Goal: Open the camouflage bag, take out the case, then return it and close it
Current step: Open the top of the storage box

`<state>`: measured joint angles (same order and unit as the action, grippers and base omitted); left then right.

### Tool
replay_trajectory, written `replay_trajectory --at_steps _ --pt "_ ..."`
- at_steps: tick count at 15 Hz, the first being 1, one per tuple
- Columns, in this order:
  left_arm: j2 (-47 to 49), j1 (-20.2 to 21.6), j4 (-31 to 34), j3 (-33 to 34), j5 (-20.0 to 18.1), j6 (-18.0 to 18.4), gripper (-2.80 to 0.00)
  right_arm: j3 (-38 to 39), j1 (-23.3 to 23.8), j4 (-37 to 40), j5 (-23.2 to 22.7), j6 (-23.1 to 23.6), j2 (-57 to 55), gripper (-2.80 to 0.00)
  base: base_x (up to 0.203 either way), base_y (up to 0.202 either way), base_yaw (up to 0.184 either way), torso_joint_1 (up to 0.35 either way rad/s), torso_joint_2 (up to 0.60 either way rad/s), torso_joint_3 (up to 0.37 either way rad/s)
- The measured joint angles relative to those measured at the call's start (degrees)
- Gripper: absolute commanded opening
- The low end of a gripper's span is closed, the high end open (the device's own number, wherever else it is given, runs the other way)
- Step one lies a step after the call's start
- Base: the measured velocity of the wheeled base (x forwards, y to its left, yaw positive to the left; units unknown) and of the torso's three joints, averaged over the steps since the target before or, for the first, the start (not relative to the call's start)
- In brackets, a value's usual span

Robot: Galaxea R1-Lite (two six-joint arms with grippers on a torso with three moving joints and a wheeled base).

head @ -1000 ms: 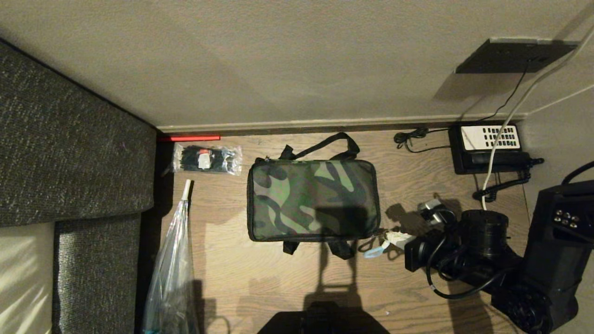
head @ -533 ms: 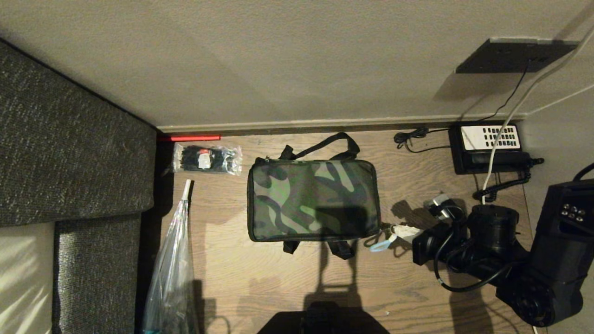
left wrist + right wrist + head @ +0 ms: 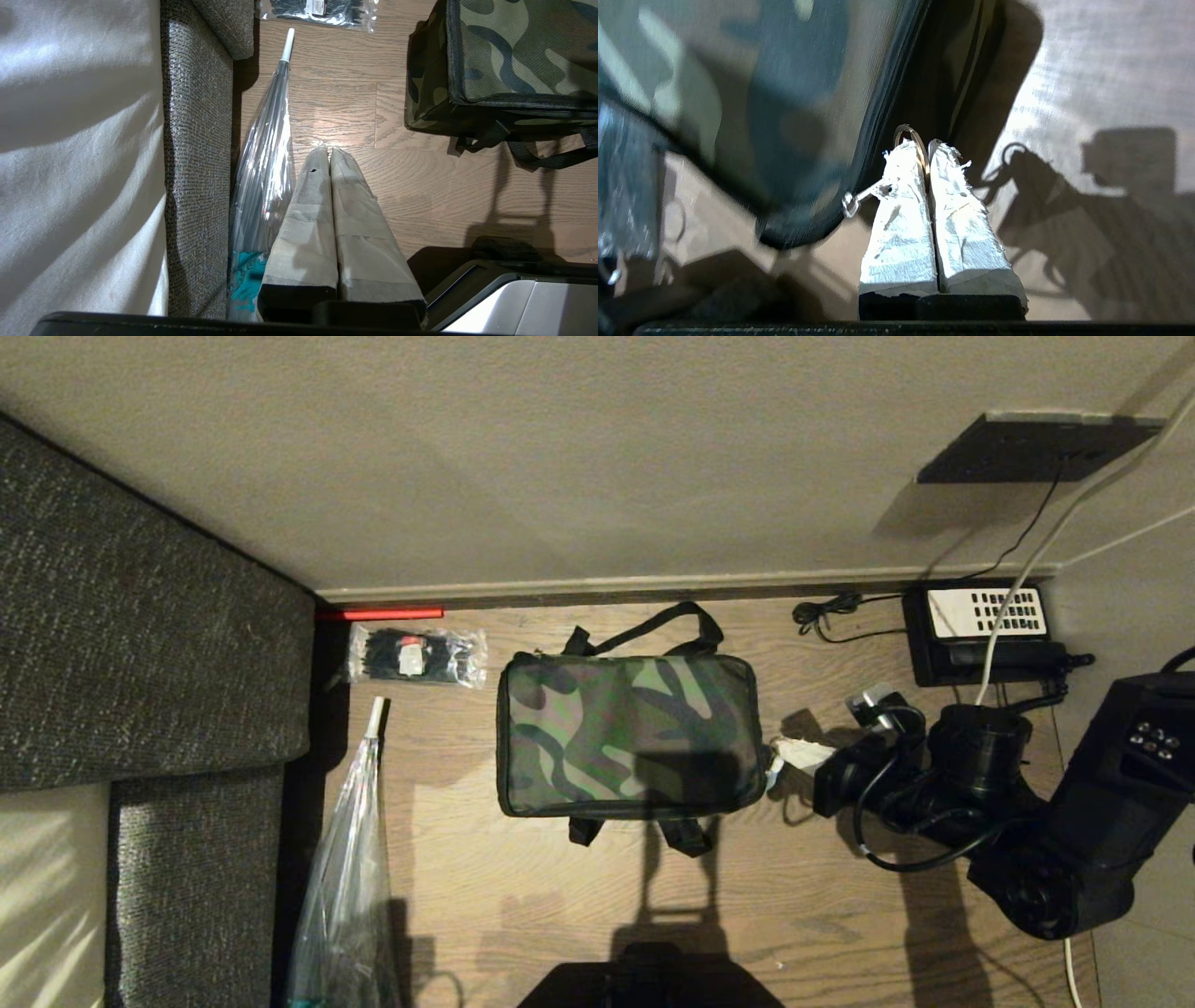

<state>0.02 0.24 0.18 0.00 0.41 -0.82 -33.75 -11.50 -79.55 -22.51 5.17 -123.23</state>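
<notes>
The camouflage bag (image 3: 630, 735) lies flat and closed in the middle of the wooden surface (image 3: 523, 905), its black strap (image 3: 644, 627) looping out toward the wall. The right hand (image 3: 792, 753) sits at the bag's right end, level with its upper edge, with its 2 taped fingers (image 3: 901, 219) pressed together on a thin metal ring (image 3: 911, 137) joined to the zipper pull at the bag's edge. In the right wrist view the ring shows clamped between the fingertips, right beside the dark zipper seam. The left hand (image 3: 327, 151) hangs apart over the surface near the bag's left front corner, fingers closed on nothing, just beside a folded clear umbrella (image 3: 350, 859). A packet of black cable ties (image 3: 416, 656) lies left of the bag, and a black desk phone (image 3: 982, 630) stands near the wall at the right.
</notes>
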Motion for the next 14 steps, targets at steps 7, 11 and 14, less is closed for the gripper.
replay_trajectory --at_steps 7,11,14 --pt "0.0 0.0 -0.02 0.0 0.0 0.01 -2.8 -5.06 -0.11 1.95 -0.14 -0.02 -1.37 -2.8 0.0 0.0 0.0 0.0 0.0 0.0" --pt "0.0 0.0 0.0 0.0 0.0 -0.02 -2.8 -7.86 -0.1 1.82 -0.09 0.01 -2.25 -2.8 0.0 0.0 0.0 0.0 0.0 0.0" --pt "0.0 0.0 0.0 0.0 0.0 0.0 -2.8 -9.77 -0.06 1.65 0.03 0.04 -2.84 -2.8 0.0 0.0 0.0 0.0 0.0 0.0"
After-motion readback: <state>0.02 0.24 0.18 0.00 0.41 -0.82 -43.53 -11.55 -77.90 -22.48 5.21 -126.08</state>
